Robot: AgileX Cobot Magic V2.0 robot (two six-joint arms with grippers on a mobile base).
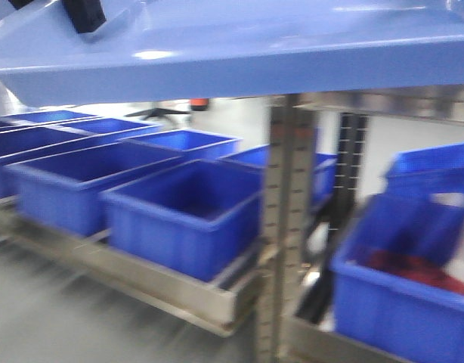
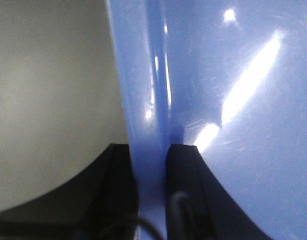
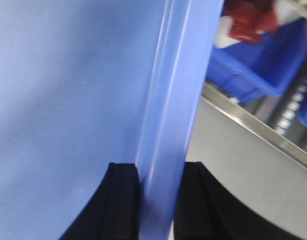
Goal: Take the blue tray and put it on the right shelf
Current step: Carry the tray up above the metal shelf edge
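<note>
Periwinkle plastic of the blue tray (image 1: 255,53) is clamped at opposite rims by the left gripper (image 2: 148,150) and right gripper (image 3: 161,167), held aloft; level carriage onto the right shelf (image 1: 398,106) is judged needed next.

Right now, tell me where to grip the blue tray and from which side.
By its flared rim at the opposite ends: the blue tray is wide and shallow, so only the rim fits between fingers. The left gripper and right gripper pinch it there.
</note>
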